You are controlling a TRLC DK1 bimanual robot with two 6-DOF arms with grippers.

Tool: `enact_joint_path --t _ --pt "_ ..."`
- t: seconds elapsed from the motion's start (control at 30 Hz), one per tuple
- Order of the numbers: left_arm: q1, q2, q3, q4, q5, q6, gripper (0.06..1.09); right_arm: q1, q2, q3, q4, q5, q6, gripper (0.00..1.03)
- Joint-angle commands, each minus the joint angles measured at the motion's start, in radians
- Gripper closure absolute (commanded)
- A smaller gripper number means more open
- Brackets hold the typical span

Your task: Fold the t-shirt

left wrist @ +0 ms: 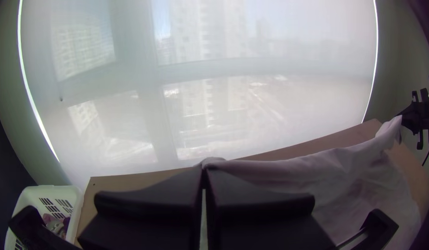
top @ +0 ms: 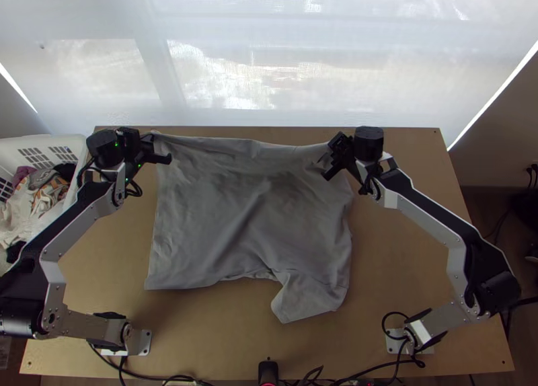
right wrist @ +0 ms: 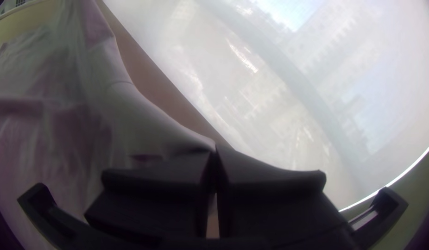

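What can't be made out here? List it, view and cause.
Underside of shirt: top view, covered by its upper face.
Shirt pinched in left gripper: left wrist view, behind fingers.
Shirt pinched in right gripper: right wrist view, behind fingers.
Outer side of basket: top view, cut off by edge.

On the right, we have bare light wooden tabletop (top: 393,265) between the spread grey cloth t-shirt (top: 249,211) and the silver-and-black right arm (top: 427,223); a gripper could pass there. Another bare band runs in front of the shirt, bounded by black cables at the near edge. Left of the shirt, we have a strip, with the silver-and-black left arm (top: 74,239) and slotted white plastic basket (top: 67,140) in our way. At the far side, the shirt's edge, stretched between both grippers' jaws, and the translucent white blind (top: 222,23) hem us in.
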State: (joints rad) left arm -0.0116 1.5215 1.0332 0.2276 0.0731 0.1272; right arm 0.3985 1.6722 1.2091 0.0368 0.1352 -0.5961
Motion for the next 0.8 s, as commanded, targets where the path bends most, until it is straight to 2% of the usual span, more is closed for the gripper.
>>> enact_joint_path --t 0.0,0.37,0.77 --pt "0.025 -0.109 -0.111 -0.001 -0.001 -0.003 1.05 0.0 -0.1 -0.103 0.012 0.006 -0.004 1.0" --pt "0.029 -0.201 -0.219 -0.007 -0.001 0.005 1.05 -0.007 -0.197 -0.203 -0.026 0.006 -0.013 1.0" --pt "0.029 -0.205 -0.286 -0.011 -0.001 0.034 1.05 0.011 -0.21 -0.25 -0.067 0.004 -0.011 1.0"
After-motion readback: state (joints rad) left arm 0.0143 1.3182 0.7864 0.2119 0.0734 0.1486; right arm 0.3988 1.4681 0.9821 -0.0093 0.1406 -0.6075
